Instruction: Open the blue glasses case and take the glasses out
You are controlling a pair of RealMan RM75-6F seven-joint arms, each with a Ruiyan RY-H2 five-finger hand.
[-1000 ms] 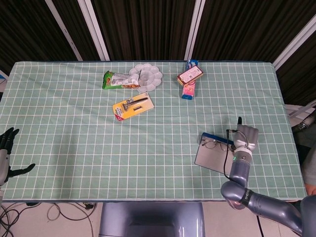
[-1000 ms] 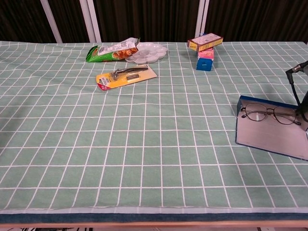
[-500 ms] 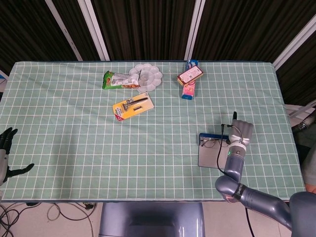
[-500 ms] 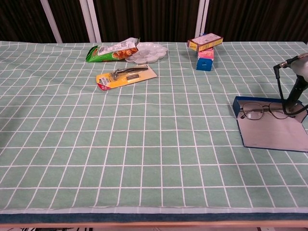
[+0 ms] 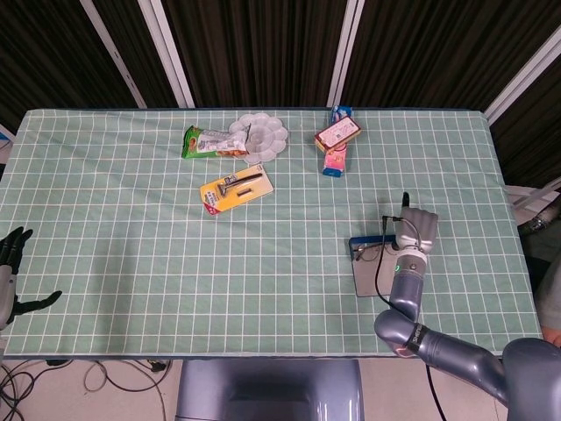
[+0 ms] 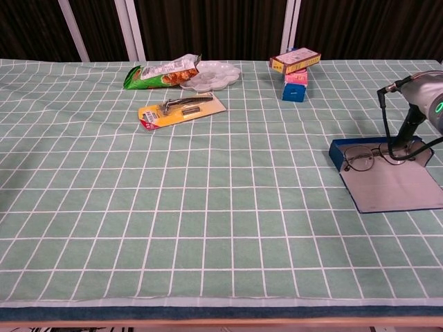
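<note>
Checked green cloth with thin white lines covers the table (image 5: 131,228), lying nearly flat. Toward its right side the blue glasses case (image 6: 387,181) lies open, a flat rectangular shell with a pale grey lining and a raised dark blue wall along the far edge. Thin wire-framed glasses (image 6: 370,158) rest inside it against that wall, lenses rounded, temples folded. The right hand (image 5: 415,230) sits over the far right end of the case with one finger pointing down; whether it has hold of the glasses or the case cannot be told from either view. The left hand (image 5: 12,263) hangs off the near left corner, dark fingers spread, holding nothing. Further back lie a crinkled green snack packet (image 5: 207,142), a scalloped white palette (image 5: 261,137), a yellow carded tool (image 5: 235,190) and small stacked boxes (image 5: 336,140).
</note>
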